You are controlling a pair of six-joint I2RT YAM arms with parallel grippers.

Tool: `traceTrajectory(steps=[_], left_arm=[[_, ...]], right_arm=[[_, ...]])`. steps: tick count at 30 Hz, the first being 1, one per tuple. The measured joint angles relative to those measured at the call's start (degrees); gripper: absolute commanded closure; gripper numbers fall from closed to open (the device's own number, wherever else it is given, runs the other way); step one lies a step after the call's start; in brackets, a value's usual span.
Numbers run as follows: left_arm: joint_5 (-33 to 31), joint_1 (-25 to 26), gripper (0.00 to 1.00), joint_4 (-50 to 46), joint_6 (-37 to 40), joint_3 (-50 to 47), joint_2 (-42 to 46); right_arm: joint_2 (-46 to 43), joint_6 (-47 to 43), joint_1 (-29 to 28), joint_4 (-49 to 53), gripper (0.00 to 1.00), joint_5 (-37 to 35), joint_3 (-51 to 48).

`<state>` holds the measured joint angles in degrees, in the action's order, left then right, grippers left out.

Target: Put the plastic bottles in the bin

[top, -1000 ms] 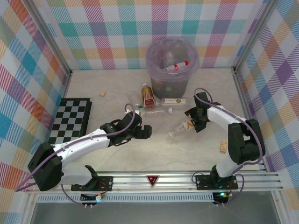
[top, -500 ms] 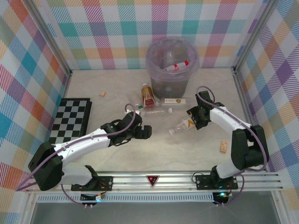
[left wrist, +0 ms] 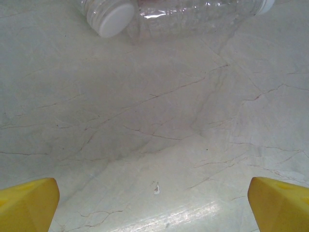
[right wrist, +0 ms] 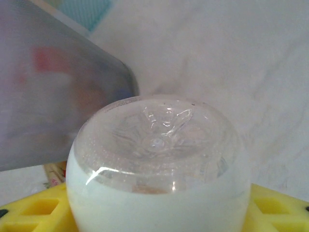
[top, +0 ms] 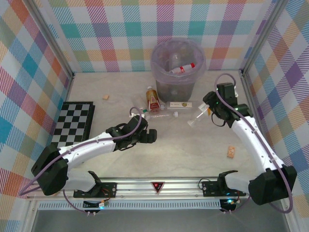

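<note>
The right gripper (top: 208, 110) is clasping a clear bottle (right wrist: 157, 159) near its base, right of centre. The bottle is probably handling light, thin-walled and slick, so a firm body grip suits it. Open room is lying toward the bin (top: 155, 60), upper centre. The left gripper (top: 147, 137) is hanging wide open below a white-capped bottle (left wrist: 113, 17).

Pastel plaid walls (top: 145, 29), pale marbled tabletop (top: 183, 150)

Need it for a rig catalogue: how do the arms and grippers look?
White shells, black joints and bases on the left arm and right arm. A lilac cable loops along each. Black left gripper and right gripper, yellow fingertip pads.
</note>
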<state>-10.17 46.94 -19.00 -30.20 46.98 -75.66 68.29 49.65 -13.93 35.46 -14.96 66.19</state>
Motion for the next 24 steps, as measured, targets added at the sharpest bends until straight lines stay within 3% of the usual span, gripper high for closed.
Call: traceTrajectory(steps=[9,15,24], left_arm=[[-0.24,-0.22,0.00,0.96,-0.04,-1.05,2.93],[-0.55,-0.22,0.00,0.59,-0.04,-1.90,8.41],[-1.07,-0.22,0.00,-0.39,-0.24,-2.60,12.22]], right_arm=[[4.17,-16.37,0.00,-5.49,0.58,3.37,17.90],[11.69,-19.63,-0.02,-11.06,0.59,9.44,28.63],[22.88,-20.39,-0.02,-20.06,0.60,12.26,37.13]])
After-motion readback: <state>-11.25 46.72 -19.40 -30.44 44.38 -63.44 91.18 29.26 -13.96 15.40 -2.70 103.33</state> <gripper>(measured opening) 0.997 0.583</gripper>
